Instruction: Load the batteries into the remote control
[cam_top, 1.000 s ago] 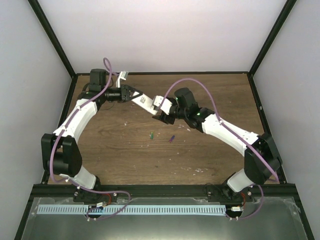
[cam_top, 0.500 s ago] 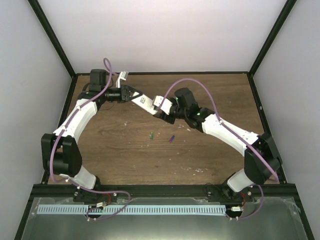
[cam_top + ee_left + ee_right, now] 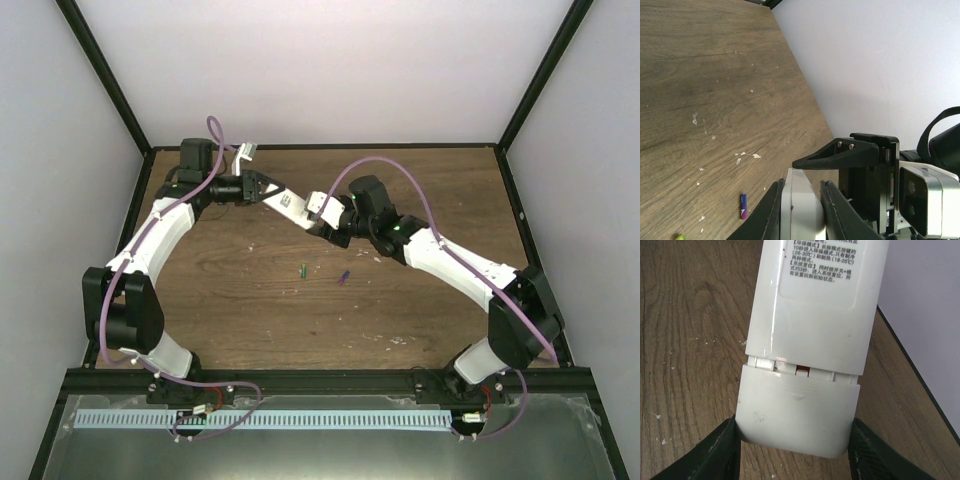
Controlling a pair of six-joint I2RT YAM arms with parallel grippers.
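The white remote control (image 3: 291,206) is held above the table between both grippers. My left gripper (image 3: 263,187) is shut on its far-left end, the remote's edge (image 3: 801,210) showing between my fingers. My right gripper (image 3: 322,220) is shut on the other end, its jaws on either side of the battery cover (image 3: 797,410). The cover sits slightly slid out from the remote's body (image 3: 820,300), with a narrow gap between them. The green battery (image 3: 302,269) and the purple battery (image 3: 343,277) lie on the table below. The purple one also shows in the left wrist view (image 3: 743,206).
The wooden table (image 3: 250,300) has black frame posts at its back corners and white walls close behind. The left wrist camera's white bracket sits by the left arm's purple cable at the back left. My right gripper's black finger (image 3: 840,154) shows in the left wrist view.
My right gripper has closed further on the remote's end. The left arm and both batteries have not moved.
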